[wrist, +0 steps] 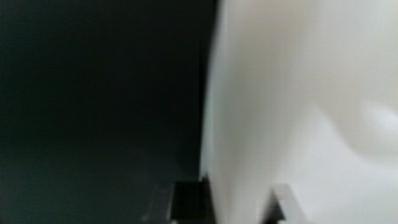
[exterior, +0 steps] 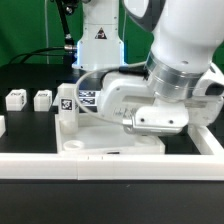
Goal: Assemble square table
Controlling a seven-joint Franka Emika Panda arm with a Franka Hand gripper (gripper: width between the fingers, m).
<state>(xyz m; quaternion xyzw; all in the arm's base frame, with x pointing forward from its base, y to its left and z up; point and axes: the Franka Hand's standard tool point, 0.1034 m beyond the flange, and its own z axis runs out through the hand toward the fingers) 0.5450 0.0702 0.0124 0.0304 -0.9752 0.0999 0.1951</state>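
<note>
Look first at the exterior view: the arm [exterior: 180, 50] comes in from 1 o'clock and bends low over the work area, its white wrist housing hanging just above the square tabletop [exterior: 105, 143]. You find that slab at about 6 o'clock of the picture's middle. It lies flat on the black table [exterior: 30, 125], with one corner hole [exterior: 72, 146] showing at its 9 o'clock end. One leg post [exterior: 66, 112] stands upright at the corner behind that one, its tag facing you; you cannot tell from here whether it is seated in the slab or only stands against it.

Two more leg posts, one [exterior: 15, 98] and the other [exterior: 42, 98], sit side by side on the table at 9 o'clock, well apart from the slab. A long white rail [exterior: 100, 168] runs across at 6 o'clock, just in front of the slab, and a second rail [exterior: 212, 142] runs along at 4 o'clock.

The gripper [wrist: 235, 205] shows in the wrist view too. There you see two dark fingertips [wrist: 185, 203] set apart, with a blurred white surface filling the gap between them and much of the picture. Whether the fingers press on that white part or merely straddle it, you cannot tell: it is too close and too blurred.
</note>
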